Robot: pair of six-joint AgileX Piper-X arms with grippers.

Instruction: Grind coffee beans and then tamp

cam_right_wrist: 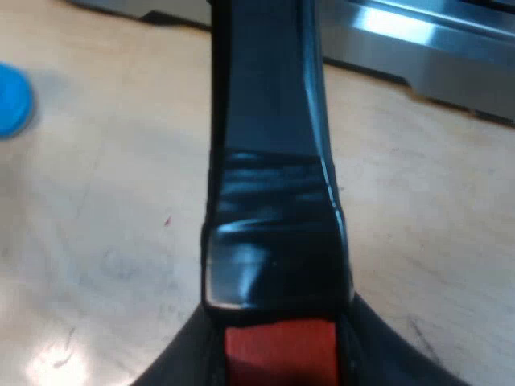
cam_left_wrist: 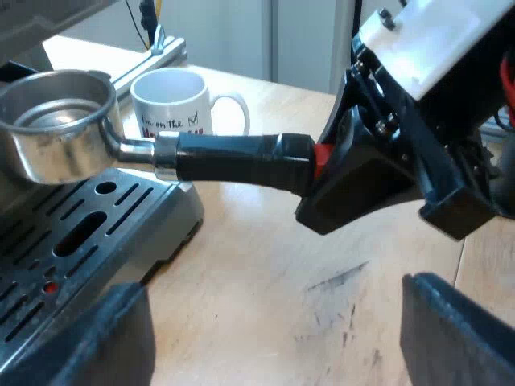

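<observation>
- Left gripper (cam_left_wrist: 282, 342): fingers spread wide with nothing between them; it hovers over the bare wooden table (cam_left_wrist: 265, 273), beside the machine's drip tray.
- Right gripper (cam_left_wrist: 346, 177): pinching the holder at the end of its handle, with the red end (cam_right_wrist: 278, 354) seated between the fingers.
- Holder (cam_left_wrist: 56, 121): metal, carried level off the table with its open side up; the inside shows bare metal. The cup sits over the slotted drip tray (cam_left_wrist: 80, 233).
- Handle (cam_left_wrist: 233, 157): dark and glossy, running from the metal cup across to the right gripper.
- Espresso machine (cam_right_wrist: 418, 40): its steel base edge lies on the table beyond the handle.
- Mug (cam_left_wrist: 173, 100): white with printed lettering, upright on the table just beyond the holder, near the machine.
- Tamper (cam_right_wrist: 12, 100): blue, on the table, well apart from the handle.
</observation>
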